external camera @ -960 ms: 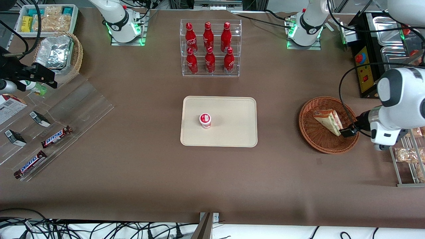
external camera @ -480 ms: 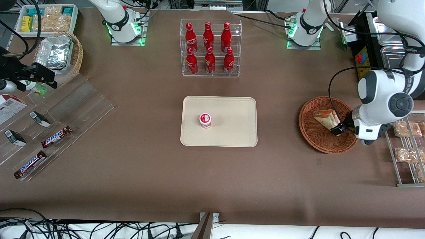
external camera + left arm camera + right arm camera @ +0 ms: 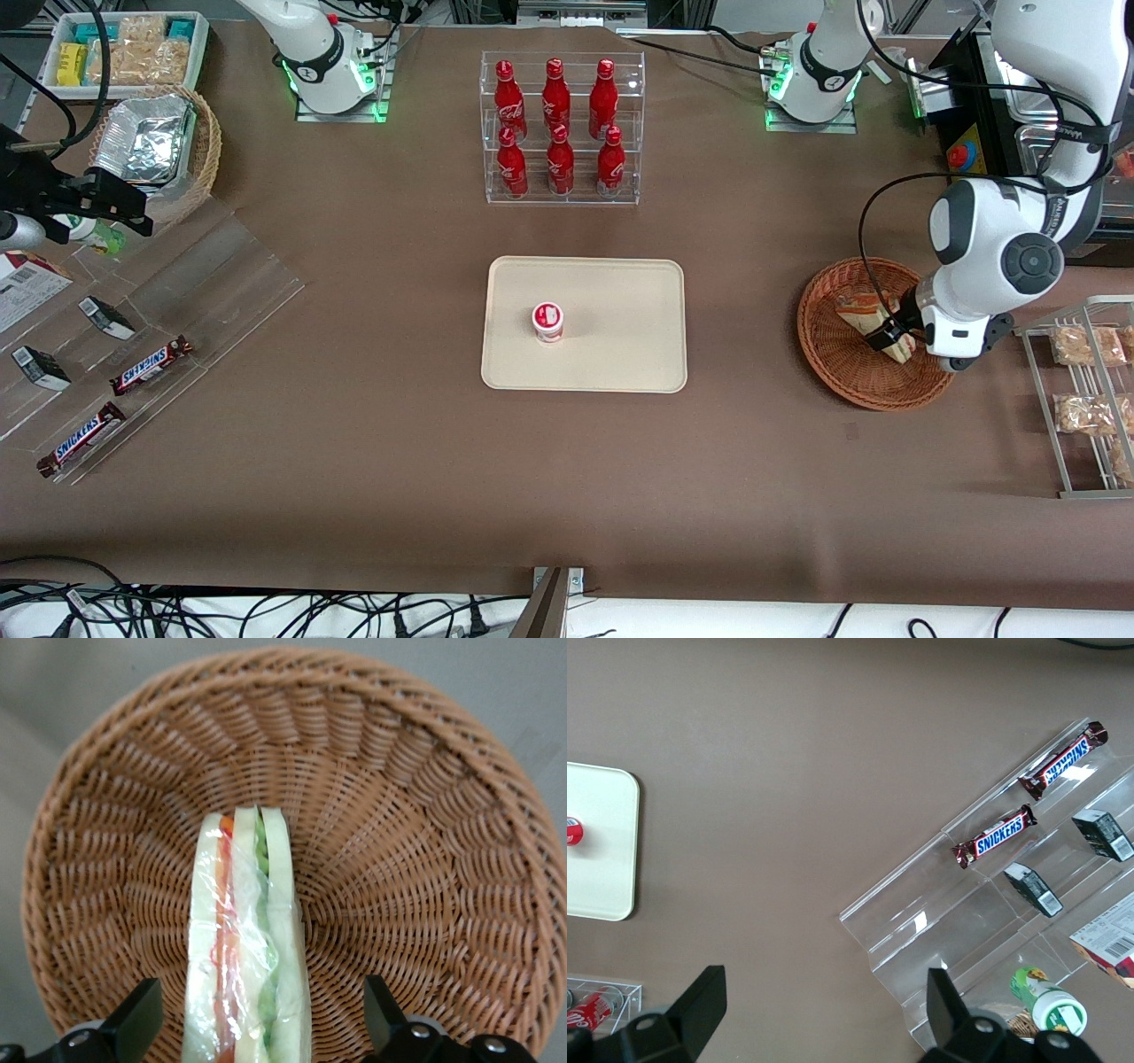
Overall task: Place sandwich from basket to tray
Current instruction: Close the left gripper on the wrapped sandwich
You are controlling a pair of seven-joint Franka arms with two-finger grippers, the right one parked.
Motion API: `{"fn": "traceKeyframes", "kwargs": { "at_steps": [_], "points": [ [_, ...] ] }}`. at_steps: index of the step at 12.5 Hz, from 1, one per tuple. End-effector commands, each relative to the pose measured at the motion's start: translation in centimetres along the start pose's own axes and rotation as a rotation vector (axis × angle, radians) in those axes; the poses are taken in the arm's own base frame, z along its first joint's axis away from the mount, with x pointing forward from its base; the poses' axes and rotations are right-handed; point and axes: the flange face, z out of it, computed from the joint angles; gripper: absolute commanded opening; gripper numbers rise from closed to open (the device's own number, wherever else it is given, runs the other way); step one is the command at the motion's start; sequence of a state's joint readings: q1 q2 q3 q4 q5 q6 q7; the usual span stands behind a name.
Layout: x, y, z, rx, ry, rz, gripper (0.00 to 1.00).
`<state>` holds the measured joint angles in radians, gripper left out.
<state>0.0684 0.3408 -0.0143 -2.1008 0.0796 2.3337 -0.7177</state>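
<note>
- The sandwich (image 3: pixel 245 943) stands on edge in the reddish-brown basket (image 3: pixel 837 363), toward the working arm's end of the desk (image 3: pixel 354 461).
- The end effector (image 3: pixel 889 338) is coming down above the basket, fingers (image 3: pixel 133 1020) spread over the wrapped wedge, not touching it.
- The cream tray (image 3: pixel 620 354), mid-desk and well apart from the basket, carries only a small red-and-white cup (image 3: pixel 547 321).
- An acrylic rack (image 3: pixel 562 195), farther from the front camera than the tray, holds six red bottles (image 3: pixel 555 93).

Rough woven wicker basket (image 3: pixel 425 797)
</note>
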Motion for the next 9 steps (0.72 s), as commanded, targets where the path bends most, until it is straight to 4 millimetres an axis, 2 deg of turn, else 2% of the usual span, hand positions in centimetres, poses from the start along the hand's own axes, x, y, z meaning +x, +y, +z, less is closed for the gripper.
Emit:
{"fn": "traceKeyframes", "kwargs": {
  "at_steps": [1, 2, 3, 4, 5, 6, 9],
  "points": [
    [-1.41, -0.55, 0.08, 0.017, 0.027, 0.005, 1.0],
    [-1.45, -0.58, 0.14, 0.017, 0.026, -0.006, 1.0],
    [-1.5, -0.51, 0.22, 0.021, 0.027, -0.016, 0.93],
    [-1.52, -0.52, 0.24, 0.022, 0.026, -0.022, 0.69],
    [-1.48, -0.6, 0.26, 0.023, 0.025, -0.024, 0.52],
    [-1.49, -0.51, 0.19, 0.022, 0.026, -0.019, 0.43],
    [-1.36, -0.37, -0.19, 0.027, 0.031, -0.011, 0.4]
  ]
}}
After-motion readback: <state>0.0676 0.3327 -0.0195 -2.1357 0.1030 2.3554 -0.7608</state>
